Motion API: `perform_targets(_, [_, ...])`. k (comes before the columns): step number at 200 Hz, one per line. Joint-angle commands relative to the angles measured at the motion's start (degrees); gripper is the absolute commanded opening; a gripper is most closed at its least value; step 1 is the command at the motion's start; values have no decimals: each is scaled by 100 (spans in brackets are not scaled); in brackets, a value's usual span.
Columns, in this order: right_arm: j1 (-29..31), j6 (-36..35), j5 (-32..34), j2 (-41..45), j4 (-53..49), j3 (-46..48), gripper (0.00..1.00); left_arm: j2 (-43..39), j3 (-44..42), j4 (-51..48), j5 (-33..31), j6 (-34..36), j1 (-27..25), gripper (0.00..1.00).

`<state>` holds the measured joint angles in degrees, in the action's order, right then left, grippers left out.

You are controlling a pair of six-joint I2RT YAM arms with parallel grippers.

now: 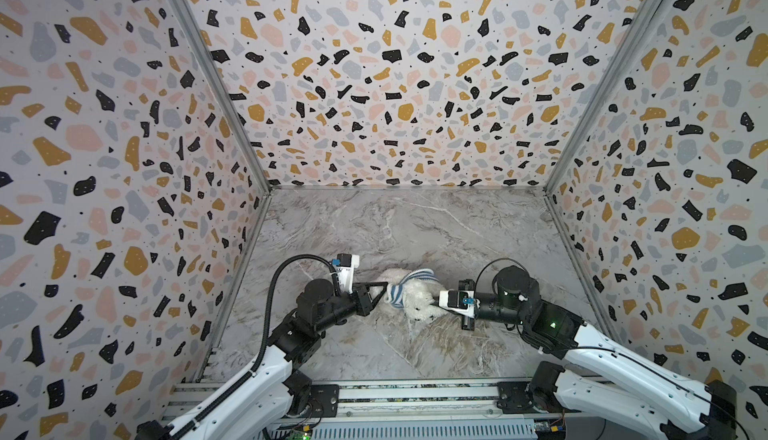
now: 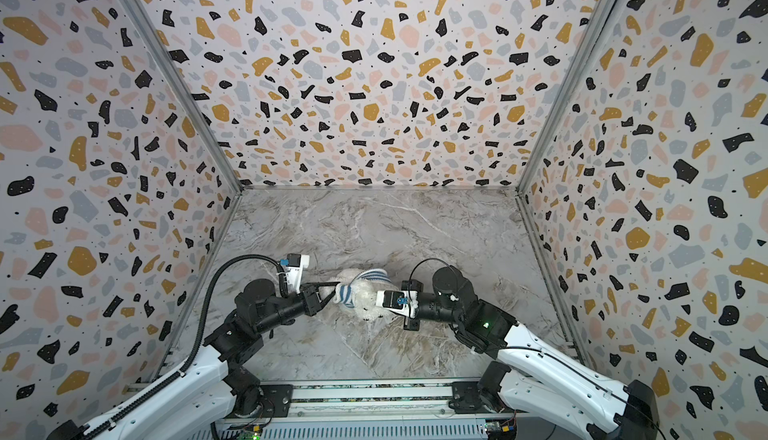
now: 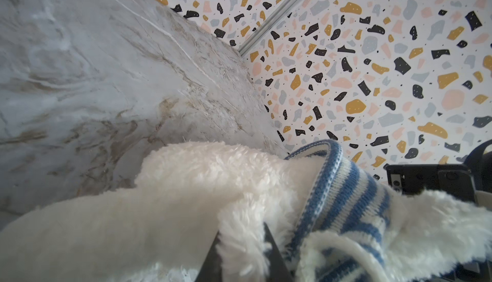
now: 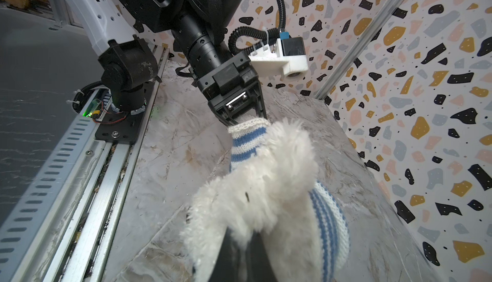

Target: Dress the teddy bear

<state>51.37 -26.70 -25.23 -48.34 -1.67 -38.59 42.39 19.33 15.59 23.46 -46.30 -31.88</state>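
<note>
We see the left pincer (image 3: 241,230) clamped on the teddy bear (image 1: 417,298) fur beside its striped shirt (image 1: 395,295), and the right pincer (image 4: 240,238) likewise pinching fur.

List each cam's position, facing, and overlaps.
Top views: high over the front, looking down at the marble table; left arm and right arm show.
Left wrist: on the left arm, looking past the left end effector over the teddy bear toward the walls.
Right wrist: on the right arm, looking past the right end effector toward the left arm.
Shared: teddy bear and striped shirt in all.
</note>
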Motion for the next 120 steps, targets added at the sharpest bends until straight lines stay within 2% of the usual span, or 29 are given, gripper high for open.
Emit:
perform_targets(1, [91,-15,261,-102,172,-129,0,-18,-101,592,181,-132,-3,0])
perform_targets(14, [143,19,390,-153,180,-124,7,-25,-63,620,176,-107,-3,0])
perform_targets(30, [180,113,566,-162,184,-105,23,-29,-26,620,167,-64,-3,0])
perform_targets(57, [190,314,795,-223,283,-46,41,-26,-59,675,220,-67,-3,0])
perform_targets(120, [189,697,1640,-579,525,27,58,71,-267,770,238,74,-3,0])
